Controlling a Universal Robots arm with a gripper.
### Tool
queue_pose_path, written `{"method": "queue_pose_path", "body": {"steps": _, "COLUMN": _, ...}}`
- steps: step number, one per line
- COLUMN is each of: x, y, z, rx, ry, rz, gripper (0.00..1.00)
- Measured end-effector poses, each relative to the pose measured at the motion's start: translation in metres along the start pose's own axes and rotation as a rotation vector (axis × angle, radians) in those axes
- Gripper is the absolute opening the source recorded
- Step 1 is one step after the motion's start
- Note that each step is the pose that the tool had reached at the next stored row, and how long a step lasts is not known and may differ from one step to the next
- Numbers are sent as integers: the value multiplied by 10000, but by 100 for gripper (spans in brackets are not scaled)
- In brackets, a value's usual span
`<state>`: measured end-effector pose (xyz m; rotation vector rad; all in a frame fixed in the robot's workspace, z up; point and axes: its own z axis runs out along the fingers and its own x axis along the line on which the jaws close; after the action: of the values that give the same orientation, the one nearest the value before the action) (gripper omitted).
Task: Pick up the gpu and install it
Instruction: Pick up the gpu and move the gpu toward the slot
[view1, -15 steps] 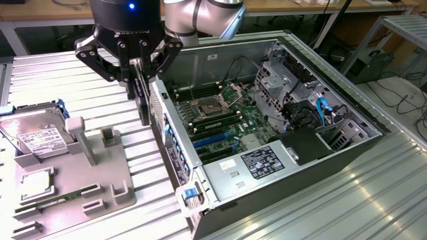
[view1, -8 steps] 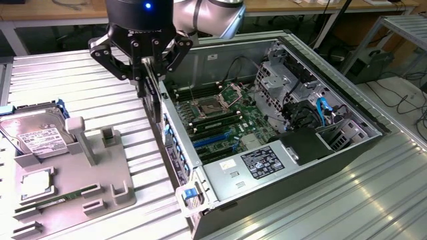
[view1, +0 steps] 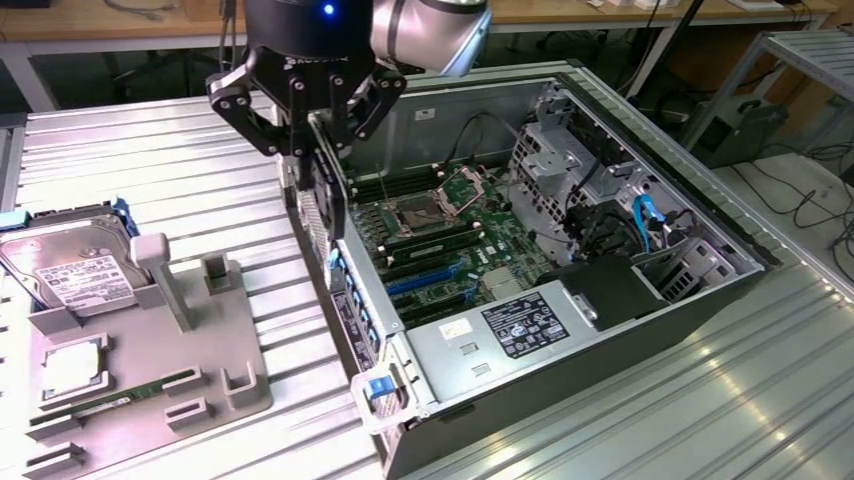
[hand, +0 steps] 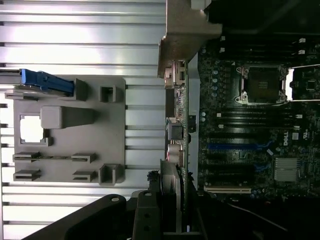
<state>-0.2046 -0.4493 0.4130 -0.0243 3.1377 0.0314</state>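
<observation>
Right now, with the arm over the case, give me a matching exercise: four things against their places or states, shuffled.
1 gpu
2 hard drive
3 memory stick
4 computer case

A open, on its side
B clamped in the gripper, edge-on
C propped up in the grey holder
D flat in a holder slot

Pairs: 1-B; 2-C; 3-D; 4-A

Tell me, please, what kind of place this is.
Probably a robotics lab or test workshop: a robot arm with its tool holding a circuit card at an open computer case, on a ribbed metal table, with desks and cables behind.
</observation>
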Motion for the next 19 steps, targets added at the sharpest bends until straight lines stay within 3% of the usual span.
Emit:
{"method": "queue_pose_path", "body": {"steps": 9, "x": -228, "y": 6, "z": 2, "rx": 0, "ry": 1, "rz": -60, "gripper": 28}}
{"method": "queue_pose_path", "body": {"steps": 19, "x": -229, "y": 6, "z": 2, "rx": 0, "ry": 1, "rz": -59, "gripper": 28}}
